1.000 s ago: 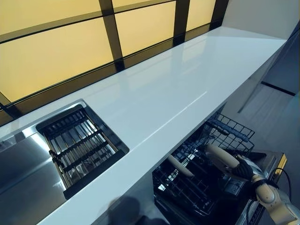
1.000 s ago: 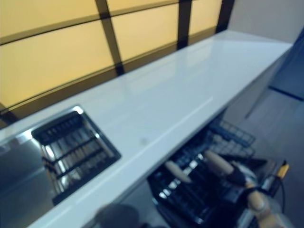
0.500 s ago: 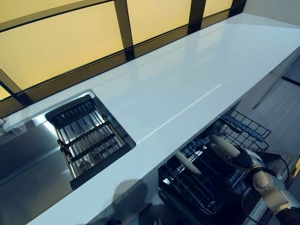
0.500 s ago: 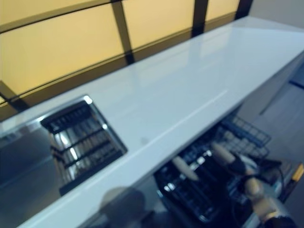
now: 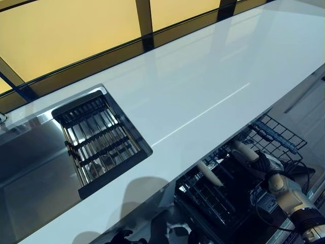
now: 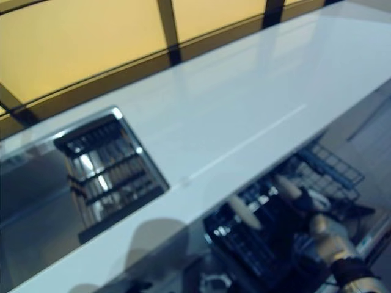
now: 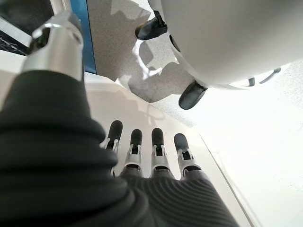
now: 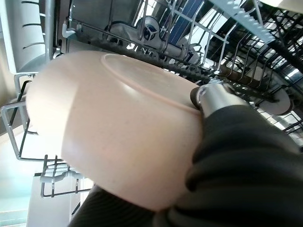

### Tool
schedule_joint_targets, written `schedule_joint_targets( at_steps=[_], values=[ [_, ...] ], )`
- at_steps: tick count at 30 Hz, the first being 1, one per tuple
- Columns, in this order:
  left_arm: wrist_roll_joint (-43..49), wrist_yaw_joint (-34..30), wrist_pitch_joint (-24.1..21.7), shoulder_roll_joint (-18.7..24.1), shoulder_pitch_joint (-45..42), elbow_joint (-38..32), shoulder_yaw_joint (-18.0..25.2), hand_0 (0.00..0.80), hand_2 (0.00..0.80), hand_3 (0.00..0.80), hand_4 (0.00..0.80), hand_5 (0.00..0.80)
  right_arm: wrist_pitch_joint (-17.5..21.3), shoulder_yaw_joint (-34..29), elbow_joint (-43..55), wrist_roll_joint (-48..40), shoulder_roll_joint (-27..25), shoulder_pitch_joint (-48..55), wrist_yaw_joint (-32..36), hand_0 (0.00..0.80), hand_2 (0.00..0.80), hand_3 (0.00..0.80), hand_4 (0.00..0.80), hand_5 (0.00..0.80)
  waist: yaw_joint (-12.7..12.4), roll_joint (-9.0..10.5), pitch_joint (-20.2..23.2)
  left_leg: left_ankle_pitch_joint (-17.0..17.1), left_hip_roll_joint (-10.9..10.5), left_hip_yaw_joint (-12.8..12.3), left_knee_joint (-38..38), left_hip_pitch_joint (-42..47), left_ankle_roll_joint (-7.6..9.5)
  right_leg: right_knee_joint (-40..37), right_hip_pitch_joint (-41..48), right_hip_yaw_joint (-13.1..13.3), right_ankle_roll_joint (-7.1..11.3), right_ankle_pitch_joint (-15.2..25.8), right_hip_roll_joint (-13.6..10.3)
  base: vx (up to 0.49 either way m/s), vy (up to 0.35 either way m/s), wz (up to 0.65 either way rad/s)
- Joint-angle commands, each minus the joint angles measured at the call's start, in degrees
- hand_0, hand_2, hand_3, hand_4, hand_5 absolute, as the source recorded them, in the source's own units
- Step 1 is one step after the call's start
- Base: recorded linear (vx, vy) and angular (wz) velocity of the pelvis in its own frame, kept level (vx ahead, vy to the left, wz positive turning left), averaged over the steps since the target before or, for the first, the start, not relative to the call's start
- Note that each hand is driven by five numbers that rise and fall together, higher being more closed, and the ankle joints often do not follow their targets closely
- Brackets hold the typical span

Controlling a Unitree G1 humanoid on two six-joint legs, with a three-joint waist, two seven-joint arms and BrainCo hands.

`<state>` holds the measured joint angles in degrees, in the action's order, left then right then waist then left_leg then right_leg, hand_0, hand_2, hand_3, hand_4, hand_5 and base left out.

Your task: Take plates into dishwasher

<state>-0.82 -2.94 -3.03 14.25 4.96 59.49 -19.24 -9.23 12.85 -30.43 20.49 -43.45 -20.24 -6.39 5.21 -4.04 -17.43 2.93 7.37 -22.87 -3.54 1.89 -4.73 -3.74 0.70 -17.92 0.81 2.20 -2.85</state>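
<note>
at the lower right of the head views, your right hand [image 5: 264, 163] is clenched on a beige plate [image 8: 113, 127], holding it on its edge over the pulled-out dishwasher rack [image 5: 277, 136]. another plate [image 5: 209, 174] stands in the rack just to its left. your left hand [image 7: 151, 151] shows at the bottom edge of the head views, fingers straight and holding nothing. above the rack runs the white counter [image 5: 203, 86], with the sink [image 5: 30, 162] at the left.

We see warm amber light glowing through the window [image 5: 66, 35], glare streaking the counter [image 5: 213, 76], deep shadow below its near edge; right eye view blurred.
</note>
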Motion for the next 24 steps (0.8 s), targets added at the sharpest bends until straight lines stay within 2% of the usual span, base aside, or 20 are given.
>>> schedule_joint_targets(
  at_steps=[1, 18, 24],
  values=[
    [-1.3, 1.3, -1.4, 6.0, 7.3, -2.8, -0.3, 0.0, 0.0, 0.0, 0.0, 0.0, -0.2, 2.8, -0.6, -1.7, 0.4, -4.9, -1.9, 0.8, 0.8, 0.8, 0.8, 0.8, -1.3, 2.45, 1.7, 3.4, 1.1, 2.0, 0.5, -3.5, -1.68, 7.8, -3.8, 2.0, 5.91, -1.8, -4.3, -0.007, -0.002, 0.07],
    [-1.9, 1.2, -1.5, 5.9, 9.0, -3.7, -1.4, 0.0, 0.0, 0.0, 0.0, 0.0, -4.1, 3.5, -6.4, -4.6, 1.7, -7.4, -2.9, 0.8, 0.8, 0.8, 0.8, 0.8, -2.0, 1.55, 0.2, 3.7, 0.6, 3.0, 0.4, -4.2, -1.75, 8.6, -4.6, 1.6, 5.69, -1.8, -4.7, -0.001, 0.0, 0.01],
    [-1.8, 1.0, -1.3, 6.1, 9.4, -4.2, -1.8, 0.0, 0.0, 0.0, 0.0, 0.0, -6.4, 3.8, -8.8, -5.3, 1.8, -8.1, -1.1, 0.8, 0.8, 0.8, 0.8, 0.8, -2.3, 1.47, 0.0, 3.9, 0.4, 3.3, 0.2, -4.3, -1.71, 8.6, -4.5, 1.4, 5.76, -1.6, -4.8, -0.004, -0.002, 0.02]
  ],
)
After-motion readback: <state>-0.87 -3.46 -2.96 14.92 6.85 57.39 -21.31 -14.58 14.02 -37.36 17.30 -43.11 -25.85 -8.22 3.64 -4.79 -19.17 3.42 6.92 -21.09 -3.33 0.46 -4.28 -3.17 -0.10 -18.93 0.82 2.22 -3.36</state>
